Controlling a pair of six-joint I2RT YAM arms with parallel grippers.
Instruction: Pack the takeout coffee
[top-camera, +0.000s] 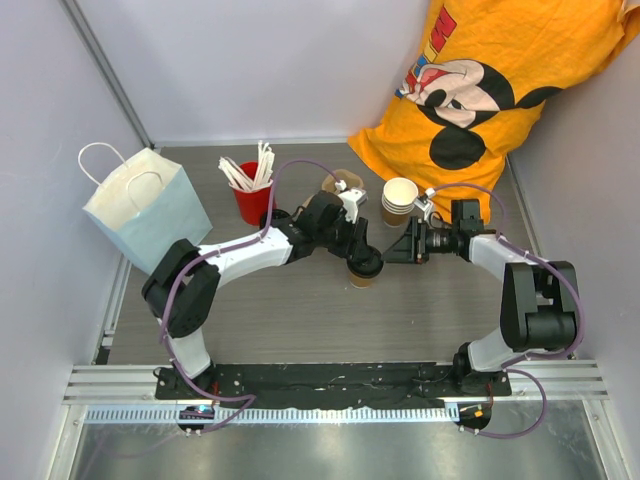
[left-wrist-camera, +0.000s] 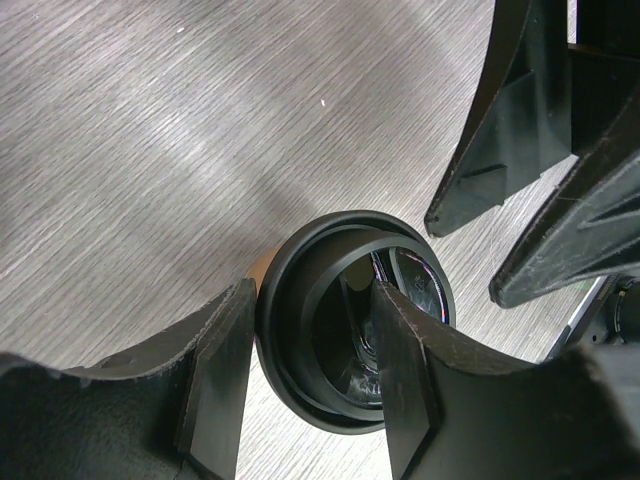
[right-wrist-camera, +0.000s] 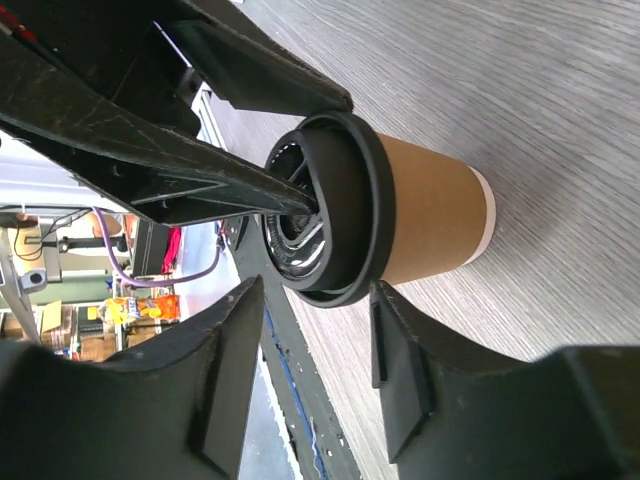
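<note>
Currently lid-seating step, by look. Upright takeout coffee (right-wrist-camera: 430, 215) on table (top-camera: 300, 320), directly under left gripper (left-wrist-camera: 315, 300), with black lid (right-wrist-camera: 350, 210) on top. Left jaws part-spread: 1 finger against rim's outside, other over lid's recess; grip or mere press, cannot tell. Right gripper (right-wrist-camera: 315, 290) part-spread and empty, tips just short of lid.

Advice: press straight down, even round rim; no sideways shove, cup likely tips.

Grey wood-grain top, smooth. Pale blue paper bag (top-camera: 145, 210) well left of left gripper. Red cup (top-camera: 252, 203) and cup stack (top-camera: 400, 200) beyond both tools. White walls (top-camera: 270, 60).

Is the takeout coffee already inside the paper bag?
No, the takeout coffee stands on the table, well apart from the paper bag.
</note>
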